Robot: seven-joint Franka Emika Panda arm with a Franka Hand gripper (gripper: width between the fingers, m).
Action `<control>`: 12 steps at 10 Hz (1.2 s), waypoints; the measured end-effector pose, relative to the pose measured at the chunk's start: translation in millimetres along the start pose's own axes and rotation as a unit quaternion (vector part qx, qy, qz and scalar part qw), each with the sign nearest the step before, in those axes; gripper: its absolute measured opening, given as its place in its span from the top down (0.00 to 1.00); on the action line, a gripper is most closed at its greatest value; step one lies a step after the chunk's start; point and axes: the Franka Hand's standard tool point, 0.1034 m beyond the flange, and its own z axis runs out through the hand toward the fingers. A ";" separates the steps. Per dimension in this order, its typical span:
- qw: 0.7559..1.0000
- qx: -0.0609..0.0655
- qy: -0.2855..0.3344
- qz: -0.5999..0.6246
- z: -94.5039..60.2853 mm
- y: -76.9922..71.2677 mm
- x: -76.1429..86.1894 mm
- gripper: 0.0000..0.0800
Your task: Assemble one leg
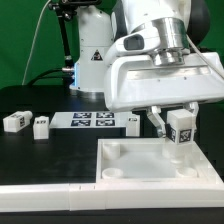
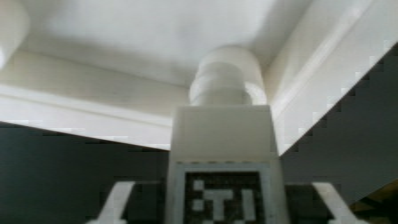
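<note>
- Small white plastic rectangular leg [image 2: 222,140], tagged, stands upright, clamped between my hand's [image 1: 176,124] closed-in fingers.
- It is over the large white square tray-like tabletop [image 1: 120,168], near its round corner socket [image 2: 231,78].
- From my hand in the exterior view, the marker board [image 1: 88,120] lies at nine o'clock.

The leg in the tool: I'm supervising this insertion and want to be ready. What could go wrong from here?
1. The leg, clamped in the tool, is held over the tabletop. If it meets the round corner socket off-centre, it may jam on the rim.
2. A sideways push might then shift the tabletop.
3. Twisting it in could make the leg slip in the tool's grip.
</note>
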 end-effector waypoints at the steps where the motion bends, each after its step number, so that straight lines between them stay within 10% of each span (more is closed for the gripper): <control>1: 1.000 0.001 0.003 -0.002 1.8 -2.3 5.1 0.64; 12: 1.000 -0.001 0.022 -0.008 19.3 -5.9 -4.0 0.64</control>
